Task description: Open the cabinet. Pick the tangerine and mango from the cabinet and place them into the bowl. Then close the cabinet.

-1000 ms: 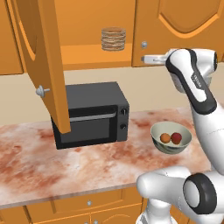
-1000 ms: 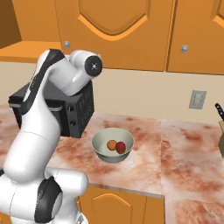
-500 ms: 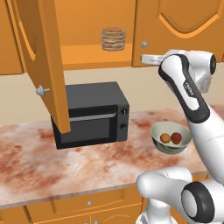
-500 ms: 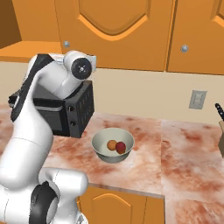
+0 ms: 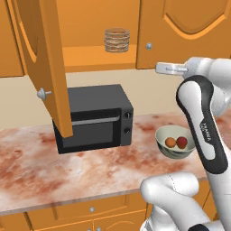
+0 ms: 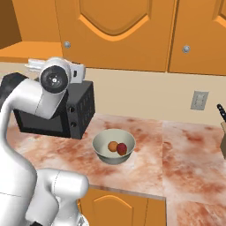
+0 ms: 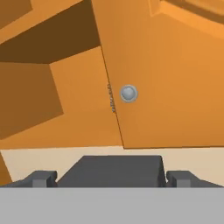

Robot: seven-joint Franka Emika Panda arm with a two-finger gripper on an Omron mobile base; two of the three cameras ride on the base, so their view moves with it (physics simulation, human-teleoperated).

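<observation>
Gripper (image 5: 159,68), seen in the left base view: held level below the cabinet (image 5: 90,27), pointing left, in free air above the worktop (image 5: 90,167). In the hand view the two fingertips (image 7: 40,178) are set wide apart, with nothing between them. The right door (image 7: 166,74) is shown closed, its round silver knob (image 7: 128,93) near the inner edge; the left door (image 5: 43,63) is swung out toward the camera, its knob (image 5: 43,94) low on its edge. A ribbed brownish cylinder (image 5: 117,40) stands upright on the exposed shelf. The black microwave (image 5: 94,118) sits against the worktop's back edge. The bowl (image 6: 114,146) rests just right of it on the worktop, holding the tangerine (image 6: 113,146) and mango (image 6: 122,148), side by side and touching. A knife block (image 6: 223,132) is cut off at the right edge.
</observation>
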